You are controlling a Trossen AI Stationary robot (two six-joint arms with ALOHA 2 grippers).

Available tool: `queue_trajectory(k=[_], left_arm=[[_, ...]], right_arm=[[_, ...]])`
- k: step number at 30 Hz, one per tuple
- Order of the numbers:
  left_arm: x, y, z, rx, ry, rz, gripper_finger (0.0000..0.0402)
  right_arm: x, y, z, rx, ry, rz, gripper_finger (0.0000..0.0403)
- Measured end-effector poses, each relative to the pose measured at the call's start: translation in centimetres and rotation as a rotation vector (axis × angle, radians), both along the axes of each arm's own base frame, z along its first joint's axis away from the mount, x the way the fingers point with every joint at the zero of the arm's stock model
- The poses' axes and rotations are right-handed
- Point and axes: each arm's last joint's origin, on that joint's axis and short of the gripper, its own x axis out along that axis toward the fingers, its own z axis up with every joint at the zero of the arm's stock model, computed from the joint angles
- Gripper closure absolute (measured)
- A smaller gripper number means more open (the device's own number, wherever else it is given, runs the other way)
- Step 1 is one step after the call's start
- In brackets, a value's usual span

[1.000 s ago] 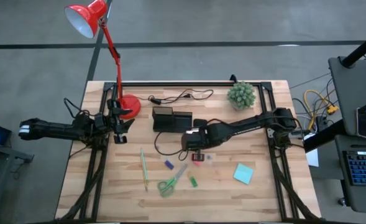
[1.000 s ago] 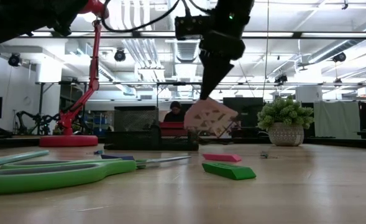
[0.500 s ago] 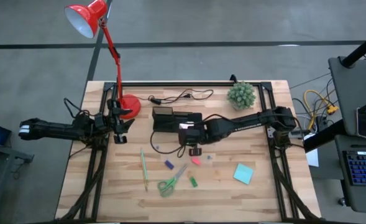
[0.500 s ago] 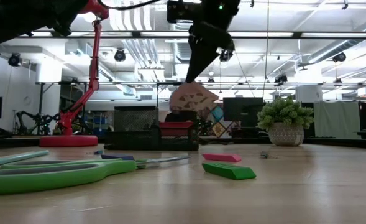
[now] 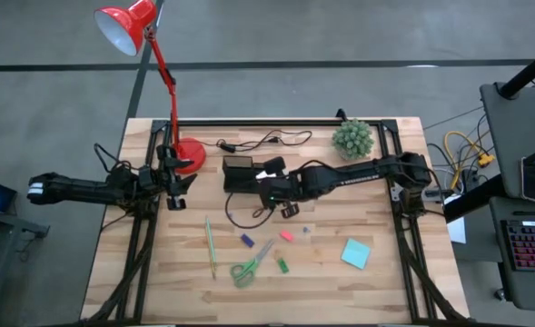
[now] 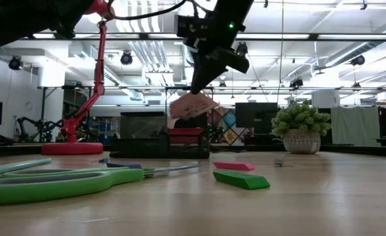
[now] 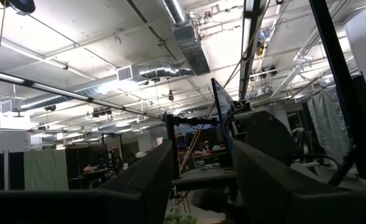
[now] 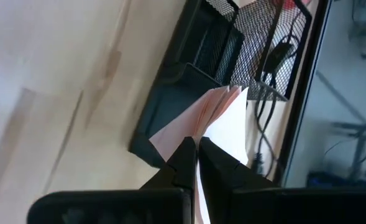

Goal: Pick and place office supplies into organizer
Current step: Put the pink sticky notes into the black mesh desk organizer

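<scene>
My right gripper hangs shut on a pink sticky-note pad above the black organizer. In the right wrist view the pad hovers over the organizer's low tray, with the mesh taller section beyond it. Flat on the table lie the teal pad, green-handled scissors, green pencil, and purple, pink and green pieces. My left gripper waits open at the table's left edge, raised and holding nothing. My right gripper pinches the pink pad between its two fingers at the pad's near edge. The fingers slant down from the table's right side. The pad is lifted clear and juts out past the fingertips, close to level. Its sheets fan apart at the free end.
A red lamp stands on its round base left of the organizer. A black cable runs behind the organizer, and another loop lies in front of it. A potted plant stands at the far right. Bare wood lies at the near right.
My right gripper has carried the pink pad toward the table's far edge and left, from above the small pieces to over the organizer, rising a little. It has rolled about its own axis, so the pad has turned from hanging face-on to lying nearly level.
</scene>
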Motion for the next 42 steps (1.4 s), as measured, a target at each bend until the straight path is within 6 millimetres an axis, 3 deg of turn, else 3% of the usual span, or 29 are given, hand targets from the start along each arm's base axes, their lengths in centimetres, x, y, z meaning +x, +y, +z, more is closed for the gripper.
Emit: queue_trajectory(k=[14,42], left_arm=[[0.0,0.0,-0.2,0.000,0.005,0.000,0.0246],[0.0,0.0,-0.2,0.000,0.008,0.000,0.0246]], right_arm=[[0.2,-1.3,-0.1,-0.071,0.112,0.311,0.0395],[0.2,-6.1,-0.5,-0.020,0.141,0.520,0.0395]])
